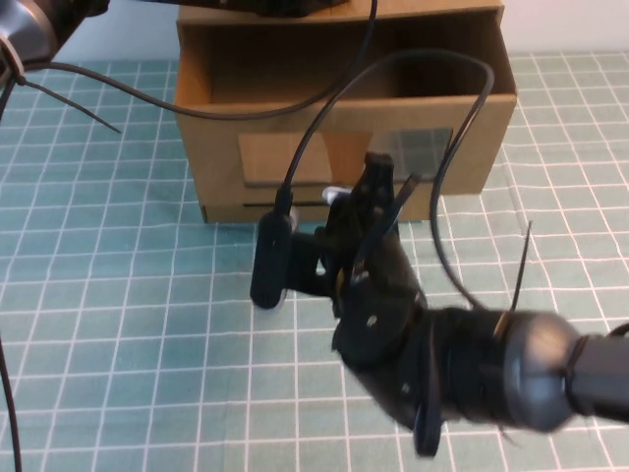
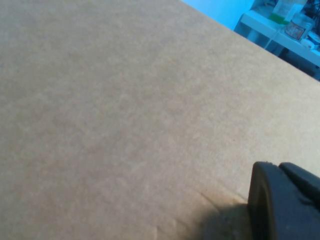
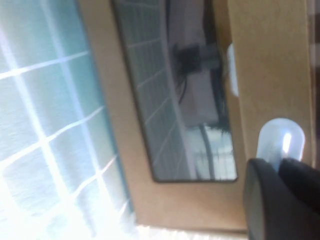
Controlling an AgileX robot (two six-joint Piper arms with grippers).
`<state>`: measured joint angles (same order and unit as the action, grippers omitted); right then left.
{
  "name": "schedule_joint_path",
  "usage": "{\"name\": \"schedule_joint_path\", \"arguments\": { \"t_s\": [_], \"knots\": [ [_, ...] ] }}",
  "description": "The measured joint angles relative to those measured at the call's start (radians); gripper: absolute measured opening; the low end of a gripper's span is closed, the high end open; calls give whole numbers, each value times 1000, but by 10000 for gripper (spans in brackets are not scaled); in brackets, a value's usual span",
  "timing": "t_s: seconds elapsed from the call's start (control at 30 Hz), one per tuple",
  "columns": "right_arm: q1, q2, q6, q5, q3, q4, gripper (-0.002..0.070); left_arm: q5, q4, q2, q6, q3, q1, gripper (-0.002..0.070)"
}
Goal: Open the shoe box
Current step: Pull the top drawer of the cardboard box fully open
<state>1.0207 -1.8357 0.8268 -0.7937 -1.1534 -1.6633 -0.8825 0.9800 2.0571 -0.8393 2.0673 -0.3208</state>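
The brown cardboard shoe box [image 1: 211, 118] stands at the back of the mat. Its drawer part stands out toward me, showing a hollow inside. The front panel [image 1: 295, 162] has a clear window [image 1: 423, 147]. My right gripper [image 1: 381, 175] is at that front panel, shut on a translucent pull tab [image 3: 280, 137] that sticks out between its fingers [image 3: 265, 200]. My left gripper [image 2: 281, 170] rests on the box's flat top [image 2: 125, 110], shut and holding nothing; in the high view it is the dark shape [image 1: 285, 5] at the upper edge.
A green gridded mat [image 1: 108, 295] covers the table around the box. Black cables [image 1: 462, 108] loop from the right arm over the open box. Another cable [image 1: 98, 84] runs from the left arm at the upper left.
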Motion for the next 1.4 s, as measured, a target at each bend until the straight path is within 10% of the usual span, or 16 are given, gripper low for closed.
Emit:
{"name": "schedule_joint_path", "arguments": {
  "t_s": [1.07,1.4],
  "knots": [
    [188,0,30,-37,71,292,-8,-27,22,0,11,0,27,-5],
    [188,134,-119,93,71,484,102,-72,-2,-6,13,29,32,-5]
  ]
}}
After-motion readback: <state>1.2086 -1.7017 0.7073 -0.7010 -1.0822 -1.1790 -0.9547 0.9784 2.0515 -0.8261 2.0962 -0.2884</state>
